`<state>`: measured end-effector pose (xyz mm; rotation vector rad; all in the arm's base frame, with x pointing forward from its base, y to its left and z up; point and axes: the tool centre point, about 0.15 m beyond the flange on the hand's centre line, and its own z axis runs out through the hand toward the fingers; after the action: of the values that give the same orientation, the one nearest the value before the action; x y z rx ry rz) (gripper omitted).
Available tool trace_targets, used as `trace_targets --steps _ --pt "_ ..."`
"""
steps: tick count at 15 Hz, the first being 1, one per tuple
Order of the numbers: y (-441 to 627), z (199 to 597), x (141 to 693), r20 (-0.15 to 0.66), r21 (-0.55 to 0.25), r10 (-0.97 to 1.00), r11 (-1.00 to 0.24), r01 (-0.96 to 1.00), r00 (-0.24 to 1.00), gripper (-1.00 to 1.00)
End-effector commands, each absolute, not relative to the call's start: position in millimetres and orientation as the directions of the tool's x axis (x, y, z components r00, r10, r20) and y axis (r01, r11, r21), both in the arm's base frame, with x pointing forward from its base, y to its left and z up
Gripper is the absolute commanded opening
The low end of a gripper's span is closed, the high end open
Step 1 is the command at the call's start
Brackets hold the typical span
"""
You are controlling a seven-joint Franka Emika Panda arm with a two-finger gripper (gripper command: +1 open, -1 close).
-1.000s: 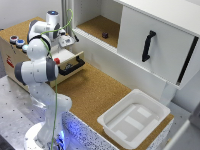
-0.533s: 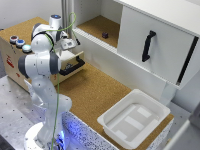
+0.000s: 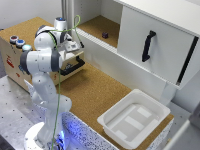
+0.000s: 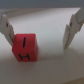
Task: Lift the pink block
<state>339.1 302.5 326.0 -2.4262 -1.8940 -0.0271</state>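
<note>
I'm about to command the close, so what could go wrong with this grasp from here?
The wrist view shows the pink block against one finger, not centred in the open gripper. Closing may push or twist it instead of clamping squarely. In the exterior view the arm hides the block, so a slip could only be checked from the wrist.

Exterior view: bright, even illumination with soft focus and weak shadows. Wrist view: blurred throughout, with diffuse shadow beneath the block (image 4: 22, 48) and indistinct edges

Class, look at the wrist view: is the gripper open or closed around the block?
Open. The gripper has its two fingers spread wide; the pink block sits between them near one finger, with clear space to the other.
</note>
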Motion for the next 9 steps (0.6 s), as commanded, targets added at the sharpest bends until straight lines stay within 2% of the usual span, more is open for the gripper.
trace_targets --steps 1,4,9 --pt "293 319 322 0.027 0.034 0.973 -0.231 0.972 0.23 -1.0" --pt "289 315 311 0.016 0.03 0.971 -0.239 0.971 0.239 -1.0" --pt "294 325 308 0.058 0.044 0.964 -0.263 0.964 0.26 -1.0"
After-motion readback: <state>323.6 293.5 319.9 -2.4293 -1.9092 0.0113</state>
